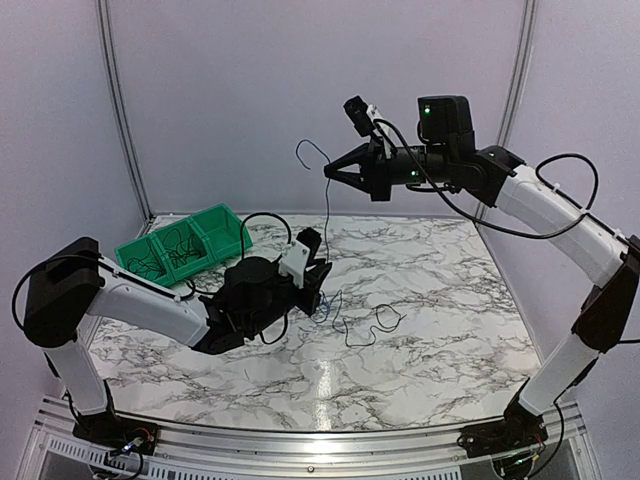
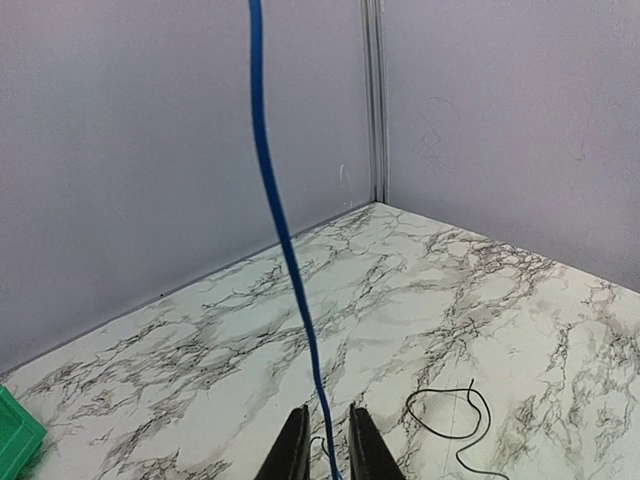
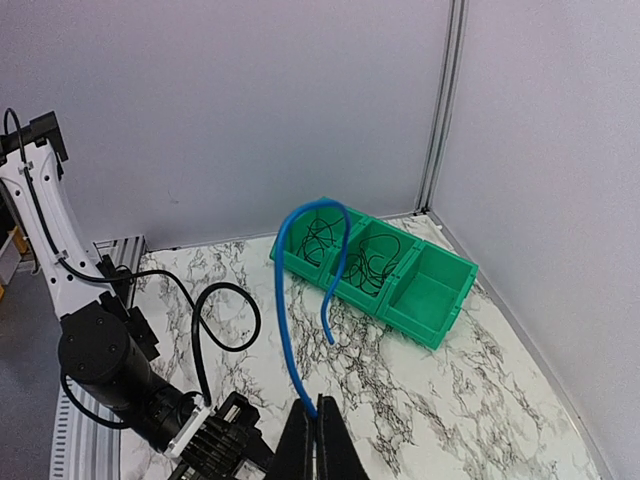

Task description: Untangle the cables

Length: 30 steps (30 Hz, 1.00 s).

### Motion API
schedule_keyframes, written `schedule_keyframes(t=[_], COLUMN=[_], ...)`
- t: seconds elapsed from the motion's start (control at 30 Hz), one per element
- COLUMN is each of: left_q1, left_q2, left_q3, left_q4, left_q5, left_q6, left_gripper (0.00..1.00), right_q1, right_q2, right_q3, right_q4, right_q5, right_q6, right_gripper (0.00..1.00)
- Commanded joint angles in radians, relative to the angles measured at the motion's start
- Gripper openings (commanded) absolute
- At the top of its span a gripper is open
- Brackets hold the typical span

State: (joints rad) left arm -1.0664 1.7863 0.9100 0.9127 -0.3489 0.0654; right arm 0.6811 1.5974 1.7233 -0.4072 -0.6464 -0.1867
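Observation:
A thin blue cable point(image 1: 326, 225) hangs taut from my right gripper point(image 1: 328, 172), held high above the table, down to my left gripper point(image 1: 320, 287) well above the marble top. In the right wrist view the gripper point(image 3: 318, 425) is shut on the blue cable point(image 3: 283, 300), whose free end arcs up and curls back down. In the left wrist view the blue cable point(image 2: 285, 240) runs down between the slightly parted fingers of my left gripper point(image 2: 328, 450). A loose black cable point(image 1: 375, 325) lies on the table to the right of the left gripper and also shows in the left wrist view point(image 2: 450, 412).
A green three-compartment bin point(image 1: 232, 240) stands at the back left, with black wires point(image 3: 365, 262) in two of its compartments point(image 3: 445, 310). Its corner shows in the left wrist view point(image 2: 15, 440). The left arm's thick black cable point(image 3: 215, 320) loops over the table. Walls close the back and the sides.

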Motion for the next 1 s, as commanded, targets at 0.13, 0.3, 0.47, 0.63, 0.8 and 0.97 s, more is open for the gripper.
schedule_keyframes(t=[0.13,0.3,0.47,0.63,0.8,0.97], left_q1=[0.012,0.011,0.01,0.029,0.103,0.22], left_q2=[0.019,-0.01,-0.121,-0.229,-0.268,-0.263], left_q3=[0.039,0.025,-0.02,0.011,0.054,0.112], left_q4=[-0.012,-0.01,-0.014,-0.157,-0.272,-0.356], left_q5=[0.022,0.033,0.033,0.063,0.05,0.022], left_q6=[-0.005,-0.021,-0.027,-0.039,-0.055,-0.115], left_gripper=[0.13,0.01,0.0,0.0,0.0,0.0], right_q1=[0.008,0.002,-0.124,-0.267,-0.276,-0.276], right_q2=[0.013,0.014,0.037,0.168,0.28,0.278], right_q3=[0.005,0.002,-0.069,-0.14,-0.163,-0.214], right_q4=[0.025,0.026,0.14,0.197,0.138,0.132], right_q5=[-0.013,0.0,-0.03,-0.09,-0.218,-0.262], right_q6=[0.016,0.014,0.117,0.214,0.227,0.195], right_gripper=[0.0,0.0,0.0,0.0,0.14,0.22])
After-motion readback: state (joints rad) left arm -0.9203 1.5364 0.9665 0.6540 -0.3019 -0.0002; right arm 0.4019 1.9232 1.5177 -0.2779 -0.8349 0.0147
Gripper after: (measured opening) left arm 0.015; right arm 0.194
